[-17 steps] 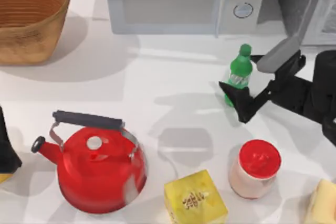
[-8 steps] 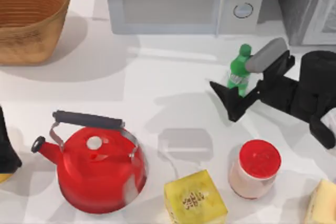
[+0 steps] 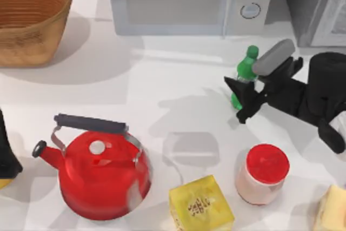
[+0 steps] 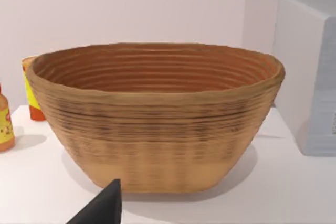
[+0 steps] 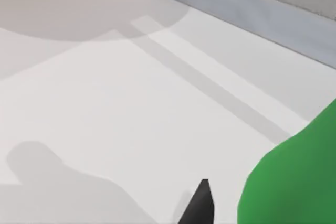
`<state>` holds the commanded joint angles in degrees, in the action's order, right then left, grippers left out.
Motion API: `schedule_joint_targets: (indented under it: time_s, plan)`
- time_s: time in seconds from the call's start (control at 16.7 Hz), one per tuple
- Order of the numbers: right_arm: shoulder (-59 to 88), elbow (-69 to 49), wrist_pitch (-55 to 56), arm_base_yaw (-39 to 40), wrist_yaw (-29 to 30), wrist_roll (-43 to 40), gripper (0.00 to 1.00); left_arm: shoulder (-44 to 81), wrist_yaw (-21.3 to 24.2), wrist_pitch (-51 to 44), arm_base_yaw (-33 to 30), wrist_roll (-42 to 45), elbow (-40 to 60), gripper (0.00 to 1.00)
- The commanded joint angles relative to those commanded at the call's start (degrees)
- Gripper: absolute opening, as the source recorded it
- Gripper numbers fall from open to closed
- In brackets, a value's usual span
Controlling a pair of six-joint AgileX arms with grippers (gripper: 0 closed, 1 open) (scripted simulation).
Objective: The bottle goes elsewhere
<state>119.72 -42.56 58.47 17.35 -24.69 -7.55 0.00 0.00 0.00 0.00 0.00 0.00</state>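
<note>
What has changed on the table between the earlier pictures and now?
The right gripper moved toward the top view's left and its fingers closed in around the bottle, which stands upright at the same spot. Whether they press it yet I cannot tell. The left gripper is parked near the basket. The kettle, jar and yellow box stayed as they were.

Right hand [image 3: 241,91] closed around the bottle [image 3: 246,72].
</note>
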Motion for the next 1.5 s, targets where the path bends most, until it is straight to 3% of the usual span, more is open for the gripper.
schedule_joint_targets:
  time_s: [0.24, 0.3, 0.96, 1.14, 1.5]
  plan:
    - [0.0, 0.0, 0.0, 0.0, 0.0, 0.0, 0.02, 0.0, 0.0, 0.0, 0.0, 0.0, 0.0, 1.0]
    - [0.0, 0.0, 0.0, 0.0, 0.0, 0.0, 0.0, 0.0, 0.0, 0.0, 0.0, 0.0, 0.0, 1.0]
    - [-1.3, 1.17, -0.36, -1.98, -0.08, 0.51, 0.0, 0.0, 0.0, 0.0, 0.0, 0.0, 0.0, 1.0]
    - [-5.36, 4.64, -1.46, -8.92, 0.38, 0.87, 0.0, 0.0, 0.0, 0.0, 0.0, 0.0, 0.0, 1.0]
    - [-18.3, 13.95, -4.13, -30.25, 1.89, 0.32, 0.0, 0.0, 0.0, 0.0, 0.0, 0.0, 0.0, 1.0]
